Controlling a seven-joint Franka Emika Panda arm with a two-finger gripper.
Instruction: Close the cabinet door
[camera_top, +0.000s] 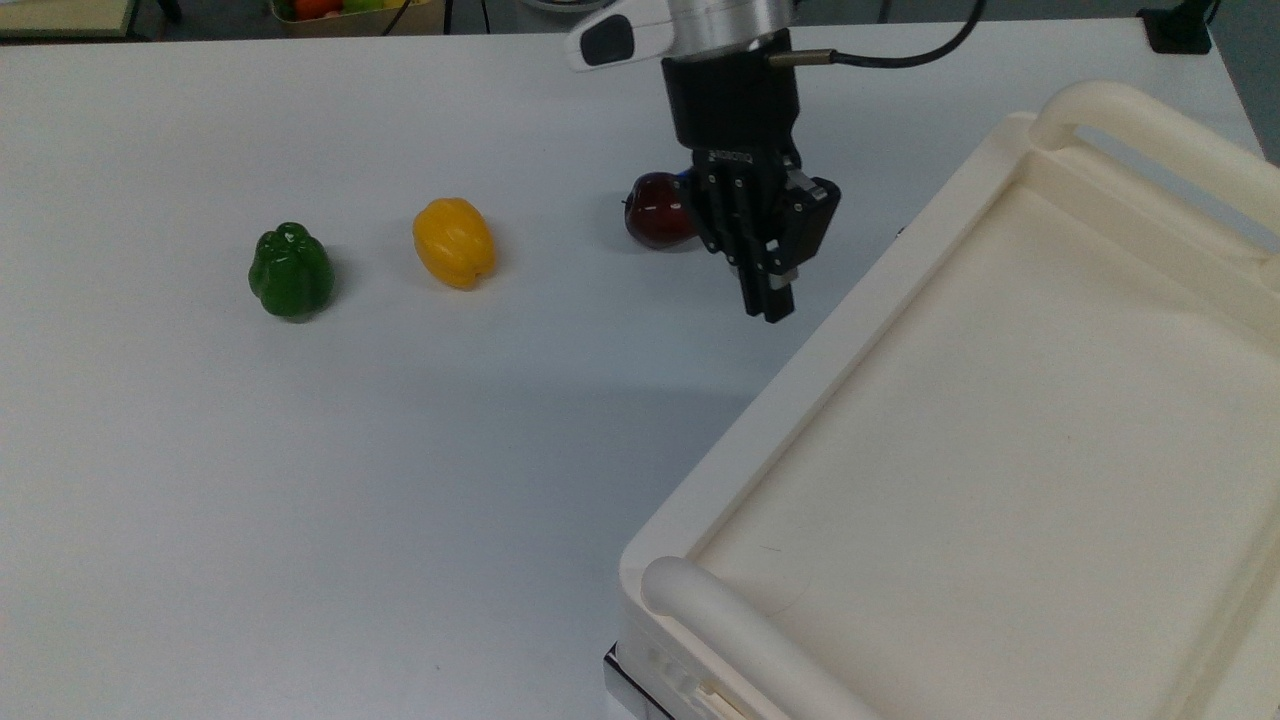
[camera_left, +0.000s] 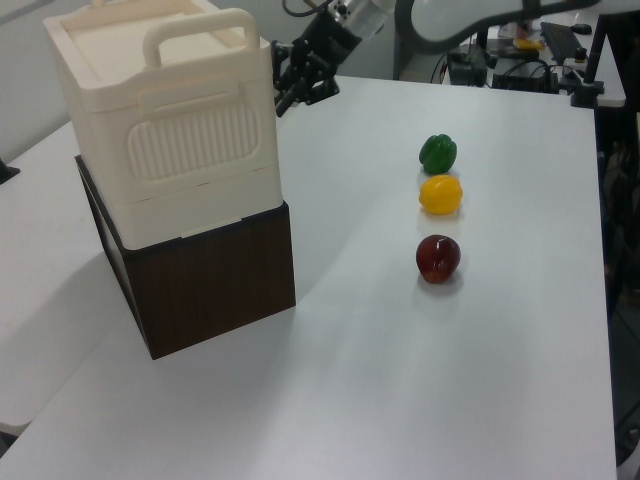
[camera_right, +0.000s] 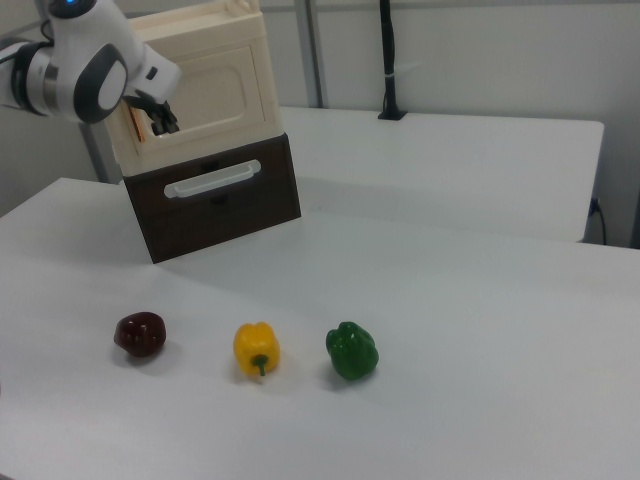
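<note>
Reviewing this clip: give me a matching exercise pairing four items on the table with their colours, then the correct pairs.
Items:
1. apple
2. middle pepper
3. far pepper
4. cabinet

Colours:
A. green
B. cream-white
C. dark red
D. yellow

Pairs: 1-C, 2-D, 3-A, 4-B

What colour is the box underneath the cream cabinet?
Dark brown wood-grain box; it shows best in the left view.
</note>
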